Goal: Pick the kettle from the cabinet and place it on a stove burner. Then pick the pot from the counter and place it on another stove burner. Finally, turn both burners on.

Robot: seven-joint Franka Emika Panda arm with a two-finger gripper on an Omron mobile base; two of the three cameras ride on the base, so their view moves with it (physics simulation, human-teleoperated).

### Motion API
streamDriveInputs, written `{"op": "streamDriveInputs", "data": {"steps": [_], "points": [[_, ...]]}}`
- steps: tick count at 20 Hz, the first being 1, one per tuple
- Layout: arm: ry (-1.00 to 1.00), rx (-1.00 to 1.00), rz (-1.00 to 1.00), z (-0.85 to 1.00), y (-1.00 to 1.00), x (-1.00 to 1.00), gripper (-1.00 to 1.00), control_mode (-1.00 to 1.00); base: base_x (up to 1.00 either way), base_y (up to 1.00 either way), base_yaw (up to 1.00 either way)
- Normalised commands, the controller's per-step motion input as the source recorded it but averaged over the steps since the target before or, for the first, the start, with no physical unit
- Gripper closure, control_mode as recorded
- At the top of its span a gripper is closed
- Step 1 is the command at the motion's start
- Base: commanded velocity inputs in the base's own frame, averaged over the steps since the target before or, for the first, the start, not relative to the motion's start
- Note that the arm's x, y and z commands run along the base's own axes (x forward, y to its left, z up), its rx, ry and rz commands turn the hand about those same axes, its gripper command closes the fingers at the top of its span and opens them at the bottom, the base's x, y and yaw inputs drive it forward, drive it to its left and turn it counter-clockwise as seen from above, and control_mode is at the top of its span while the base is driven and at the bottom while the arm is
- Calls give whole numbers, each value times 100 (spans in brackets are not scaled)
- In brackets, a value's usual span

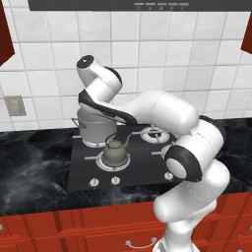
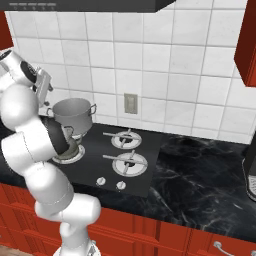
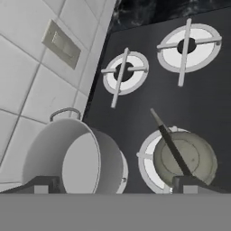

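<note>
two burners carry loads on the black cooktop (image 1: 142, 170): the pot (image 1: 93, 129) at rear left, the kettle (image 1: 114, 153) at front left, just beside each other. the white arm (image 1: 162, 110) folds over the stove, and the gripper (image 3: 113, 185) hangs above both with jaws wide, holding nothing. the right burners (image 2: 129, 163) lie bare. the hand view looks into the pot's hollow; the base views show white knobs (image 1: 115, 180) along the front edge.

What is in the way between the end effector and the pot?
Nothing visible. The open end effector hangs above and just in front of the pot, which sits on a back burner beside the kettle. The kettle is off to the side, not between them.
</note>
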Motion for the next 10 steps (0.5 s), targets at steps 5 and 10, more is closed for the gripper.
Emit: {"op": "streamDriveInputs", "data": {"steps": [5, 10], "points": [[-1, 1, -13, 24, 0, -44, -100, -100, 0, 0, 0], [0, 3, -18, 23, -1, -41, -100, -100, 0, 0, 0]]}}
